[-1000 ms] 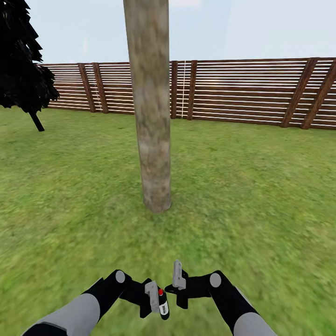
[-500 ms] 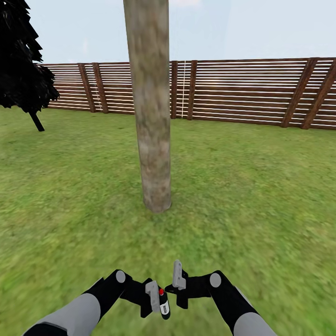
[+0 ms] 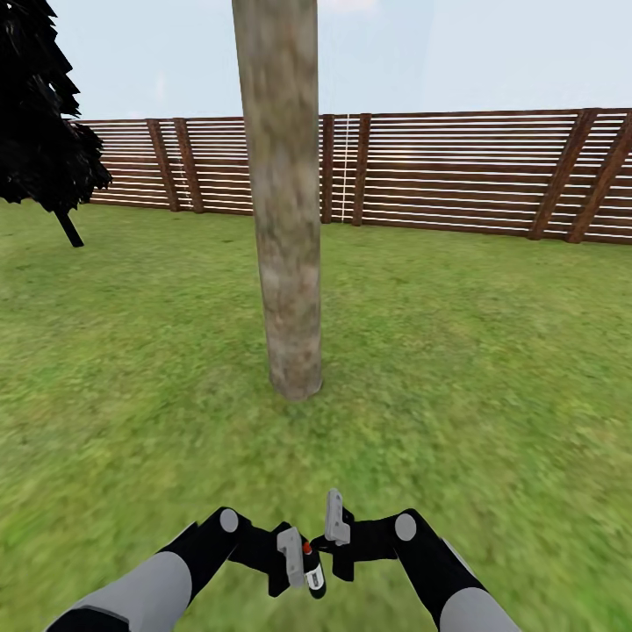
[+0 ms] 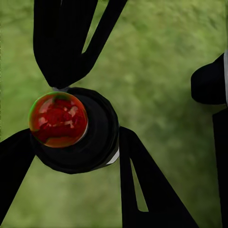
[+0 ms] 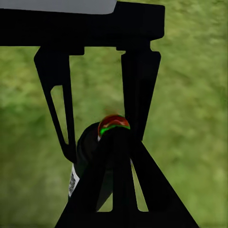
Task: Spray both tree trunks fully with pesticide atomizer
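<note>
Here, my left gripper (image 3: 298,559) is closed round the pesticide atomizer (image 3: 312,572), held low over the lawn (image 3: 491,369) in the head view. My left wrist view shows the atomizer's black body and red cap (image 4: 58,119) pinched between my black fingers (image 4: 142,185). My right gripper (image 3: 336,537) sits just beside it, fingers closed together and holding nothing. The tree trunk (image 3: 285,219) stands ahead, well apart from both arms. Behind it runs the slatted wooden fence (image 3: 474,171); a black tree (image 3: 39,123) stands at far left.
</note>
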`<state>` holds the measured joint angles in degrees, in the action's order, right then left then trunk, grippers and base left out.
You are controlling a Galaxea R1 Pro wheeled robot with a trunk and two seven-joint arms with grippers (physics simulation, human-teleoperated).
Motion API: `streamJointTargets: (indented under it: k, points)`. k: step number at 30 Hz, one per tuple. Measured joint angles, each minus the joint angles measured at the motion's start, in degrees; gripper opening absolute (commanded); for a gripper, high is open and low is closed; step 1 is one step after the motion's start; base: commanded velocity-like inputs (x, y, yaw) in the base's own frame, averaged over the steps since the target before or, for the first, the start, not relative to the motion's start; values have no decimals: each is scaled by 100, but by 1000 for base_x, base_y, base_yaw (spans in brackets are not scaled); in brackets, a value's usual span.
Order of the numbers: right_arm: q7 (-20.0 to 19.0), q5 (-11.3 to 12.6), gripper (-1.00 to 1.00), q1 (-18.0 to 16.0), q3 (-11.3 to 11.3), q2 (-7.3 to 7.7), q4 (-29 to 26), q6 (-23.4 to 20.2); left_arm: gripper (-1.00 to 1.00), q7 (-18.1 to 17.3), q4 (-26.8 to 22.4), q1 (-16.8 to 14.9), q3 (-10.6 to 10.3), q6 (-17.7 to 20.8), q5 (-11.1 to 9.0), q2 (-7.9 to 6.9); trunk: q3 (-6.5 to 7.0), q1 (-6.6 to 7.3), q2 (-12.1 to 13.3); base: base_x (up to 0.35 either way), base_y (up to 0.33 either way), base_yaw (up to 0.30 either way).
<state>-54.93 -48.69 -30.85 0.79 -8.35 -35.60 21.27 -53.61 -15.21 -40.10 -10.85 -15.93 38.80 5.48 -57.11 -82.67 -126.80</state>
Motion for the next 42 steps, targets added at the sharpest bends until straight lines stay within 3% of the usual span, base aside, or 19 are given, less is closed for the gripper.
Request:
streamJointTargets:
  k: [13, 15, 21, 22, 27, 28, 30, 32, 33, 34, 36, 37, 39, 42]
  points:
    - [0, 0, -100, 0, 0, 0, 0, 0, -100, 3, 5, -6, -41, 14, 72, -59, 0, 0, 0, 0, 0, 0]
    - [0, 0, -100, 0, 0, 0, -2, 0, -100, 8, 9, -7, -52, 30, 100, -244, 0, 0, 0, 0, 0, 0]
    - [-6, 0, -100, 0, 0, 0, 0, -2, -100, 10, 11, -2, -65, 40, 111, -1058, 0, 0, 0, 0, 0, 0]
    - [-7, 0, 100, 0, 0, 3, 0, -2, -100, 9, 11, 0, -63, 35, 108, -1158, 0, 0, 0, 0, 0, 0]
    - [21, -8, 100, 0, 18, 49, 24, -1, -100, 70, 2, -4, -35, 71, 107, -1875, 0, 0, 0, 0, 0, 0]
    - [31, -8, 100, 0, 24, 73, 25, -1, -100, 100, 4, -2, -14, 77, 83, -1956, 0, 0, 0, 0, 0, 0]
    - [156, -12, 100, 11, 41, 356, 51, 8, -100, 434, 11, 0, 89, 109, -16, -2161, 0, 0, 0, 0, 0, 0]
    - [727, 17, 100, 28, 56, 760, 315, 16, -100, 1080, 151, 1, 478, 131, -348, -2264, 0, 0, 0, 0, 0, 0]
    - [1020, 30, 100, 31, 65, 868, 483, 17, -100, 1325, 252, 2, 651, 134, -476, -2264, 0, 0, 0, 0, 0, 0]
    - [1575, 38, 100, 34, 135, 965, 809, 18, -100, 1704, 397, 2, 932, 182, -664, -2251, 0, 0, 0, 0, 0, 0]
    - [2928, 49, 100, 35, 573, 1045, 1566, 19, -100, 2335, 551, 3, 1318, 524, -911, -2183, -1, 0, 0, 0, 0, 0]
    - [3688, 53, 100, 35, 877, 1059, 1952, 22, -100, 2540, 578, 4, 1444, 901, -1005, -2093, -1, 0, 0, 0, 0, 0]
    - [4848, 61, 100, 36, 1302, 1068, 2522, 25, -100, 2763, 591, 5, 1647, 1733, -1190, -1911, -1, 0, 0, 0, 0, 0]
    - [6462, 208, 100, 35, 2063, 1058, 2920, 27, -100, 3270, 521, -20, 1898, 3187, -1544, -1616, 0, 0, 0, 0, 0, 0]
